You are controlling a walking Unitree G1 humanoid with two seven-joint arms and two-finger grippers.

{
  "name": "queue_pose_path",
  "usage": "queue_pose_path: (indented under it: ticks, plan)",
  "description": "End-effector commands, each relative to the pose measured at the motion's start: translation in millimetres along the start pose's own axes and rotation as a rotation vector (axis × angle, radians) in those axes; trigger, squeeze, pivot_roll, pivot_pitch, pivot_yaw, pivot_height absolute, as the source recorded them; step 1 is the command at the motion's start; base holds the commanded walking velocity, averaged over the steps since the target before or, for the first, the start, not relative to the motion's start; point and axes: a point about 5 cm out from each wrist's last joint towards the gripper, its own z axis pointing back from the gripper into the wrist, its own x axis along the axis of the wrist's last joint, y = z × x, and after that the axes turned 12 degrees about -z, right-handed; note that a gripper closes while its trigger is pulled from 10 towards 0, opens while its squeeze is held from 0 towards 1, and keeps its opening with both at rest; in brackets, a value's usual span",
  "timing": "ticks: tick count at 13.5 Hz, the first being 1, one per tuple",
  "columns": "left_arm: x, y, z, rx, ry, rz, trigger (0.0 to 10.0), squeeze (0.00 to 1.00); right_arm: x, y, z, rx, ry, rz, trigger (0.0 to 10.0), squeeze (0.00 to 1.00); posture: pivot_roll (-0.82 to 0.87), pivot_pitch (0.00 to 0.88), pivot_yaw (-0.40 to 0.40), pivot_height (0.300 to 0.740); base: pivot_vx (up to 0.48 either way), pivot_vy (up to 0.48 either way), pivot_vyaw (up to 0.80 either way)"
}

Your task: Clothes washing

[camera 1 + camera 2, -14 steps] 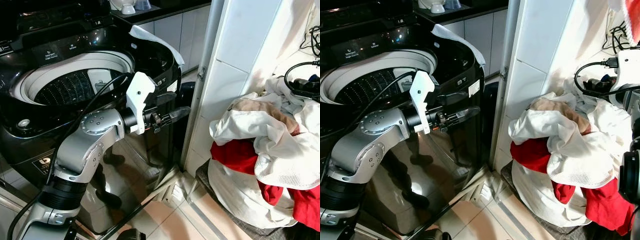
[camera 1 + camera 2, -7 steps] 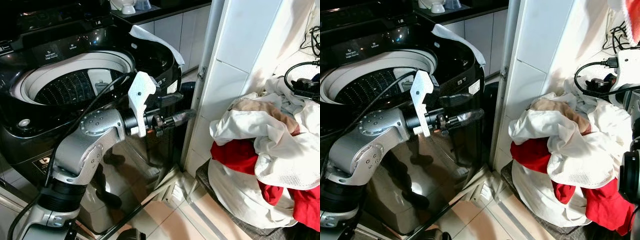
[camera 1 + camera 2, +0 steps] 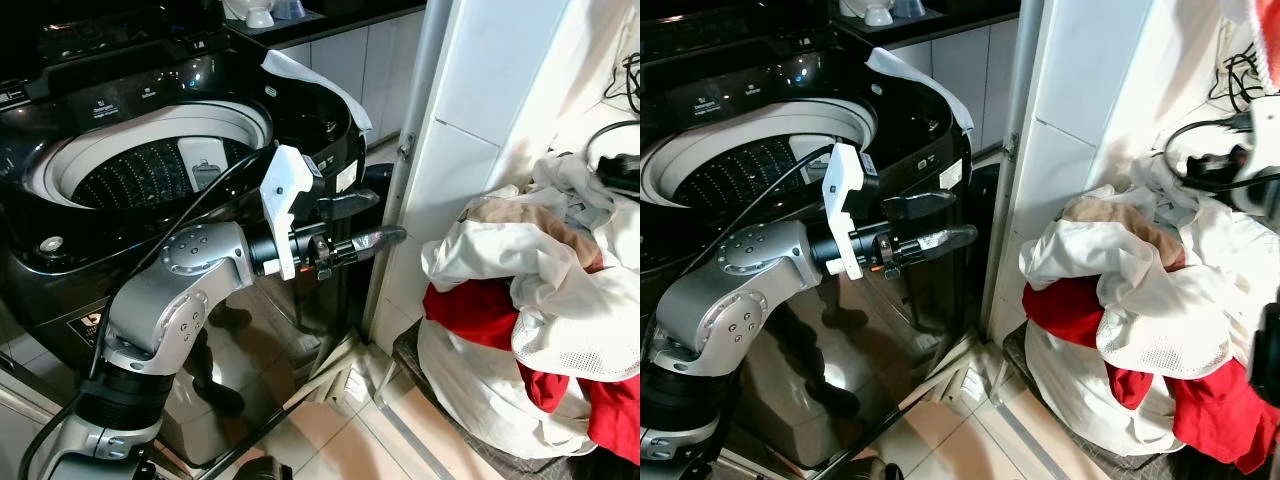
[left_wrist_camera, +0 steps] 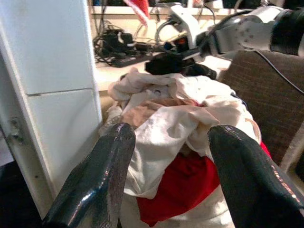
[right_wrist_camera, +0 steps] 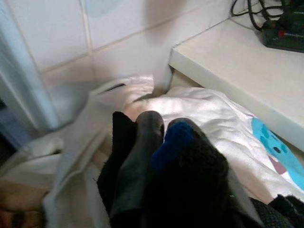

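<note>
Reaching w/ left gripper (image 3: 365, 222) wide open, empty, toward laundry pile (image 3: 530, 300).

A white tiled wall (image 3: 500, 90) fills the upper right of the frame, edged by a grey metal door frame (image 3: 410, 150). Pale glossy floor tiles (image 3: 340, 440) run along the bottom. Grey cabinet doors (image 3: 340, 60) stand at upper centre under a dark countertop (image 3: 330, 18).

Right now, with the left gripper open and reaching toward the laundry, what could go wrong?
The left gripper hangs close to the white door frame and may strike it. The laundry pile is a tangle of white and red garments, so one grab might drag several out. The right gripper on the pile may snag them.
</note>
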Motion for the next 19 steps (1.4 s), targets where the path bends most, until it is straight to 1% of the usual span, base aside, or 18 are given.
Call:
queue_pose_path:
  ticks: [1,2,3,4,5,6,7,8,9,10,12,13,14,15,16,17,18,19]
  plan:
    - [7,5.4,0.3,0.035,-0.024,-0.034,10.0,0.00,27,5.0,7.7,0.046,-0.081,-0.015,0.0,0.00,0.04,0.000,0.023,0.740,0.000,0.000,0.00]
    - [10,13.8,-1.3,0.104,-0.039,-0.048,10.0,0.00,44,16.3,11.1,0.121,-0.134,-0.046,0.0,0.00,0.04,0.000,0.027,0.740,0.000,0.000,0.00]
    - [14,25.3,-4.1,0.199,-0.051,-0.055,10.0,0.00,63,32.9,15.0,0.219,-0.191,-0.087,0.0,0.00,0.03,0.000,0.029,0.740,0.000,0.000,0.00]
    - [21,35.6,-7.3,0.284,-0.072,-0.097,10.0,0.00,82,50.9,21.1,0.313,-0.241,-0.097,0.0,0.00,0.03,0.000,0.029,0.740,0.000,0.000,0.00]
    - [28,41.1,-10.1,0.327,-0.098,-0.105,10.0,0.97,96,64.9,27.0,0.382,-0.283,-0.111,0.0,0.00,0.03,0.000,0.028,0.740,0.000,0.000,0.00]
    - [30,42.4,-11.3,0.336,-0.110,-0.095,10.0,1.00,101,70.4,29.5,0.411,-0.299,-0.124,0.0,0.00,0.03,0.000,0.028,0.740,0.000,0.000,0.00]
    - [40,41.4,-17.5,0.320,-0.158,-0.063,10.0,1.00,117,95.7,38.4,0.547,-0.351,-0.196,0.0,0.00,0.03,0.000,0.025,0.740,0.000,0.000,0.00]
    - [46,39.8,-23.9,0.312,-0.189,-0.039,10.0,1.00,123,116.9,43.5,0.655,-0.359,-0.260,0.0,0.00,0.03,0.000,0.024,0.740,0.000,0.000,0.00]
    - [48,38.9,-30.6,0.316,-0.209,0.002,10.0,1.00,120,138.8,44.5,0.753,-0.336,-0.294,0.0,0.00,0.03,0.000,0.025,0.740,0.000,0.000,0.00]
    - [46,36.6,-37.1,0.314,-0.210,0.013,10.0,1.00,114,161.0,41.9,0.845,-0.318,-0.348,0.0,0.00,0.03,0.000,0.024,0.740,0.000,0.000,0.00]
    - [41,32.1,-43.7,0.316,-0.221,0.032,10.0,1.00,95,196.1,34.5,0.938,-0.245,-0.460,0.0,0.00,0.03,0.000,0.017,0.740,0.000,0.000,0.00]
    - [40,31.8,-44.0,0.319,-0.226,0.037,10.0,1.00,92,201.1,34.4,0.956,-0.232,-0.488,0.0,0.00,0.03,0.000,0.017,0.740,0.000,0.000,0.00]
    - [38,33.4,-43.2,0.358,-0.220,0.018,10.0,1.00,88,212.1,35.3,1.000,-0.201,-0.604,0.0,0.00,0.04,0.000,0.011,0.740,0.000,0.000,0.00]
    - [36,34.7,-42.6,0.385,-0.212,0.004,10.0,1.00,86,216.2,36.1,1.018,-0.187,-0.657,0.0,0.00,0.04,0.000,0.008,0.740,0.000,0.000,0.00]
    - [34,37.3,-40.2,0.427,-0.199,-0.051,10.0,1.00,82,226.7,39.5,1.093,-0.147,-0.762,0.0,0.00,0.04,0.000,0.006,0.740,0.000,0.000,0.00]
    - [34,38.0,-39.1,0.439,-0.203,-0.066,10.0,0.90,80,232.9,43.1,1.142,-0.119,-0.818,0.0,0.00,0.04,0.000,0.004,0.740,0.000,0.000,0.00]
    - [36,36.6,-39.2,0.422,-0.208,-0.091,10.0,0.00,78,236.9,46.4,1.175,-0.097,-0.861,0.0,0.00,0.04,0.000,-0.001,0.740,0.000,0.000,0.00]
    - [36,35.8,-39.8,0.418,-0.212,-0.095,10.0,0.00,76,239.7,48.7,1.193,-0.078,-0.895,0.0,0.00,0.04,0.000,-0.001,0.740,0.000,0.000,0.00]
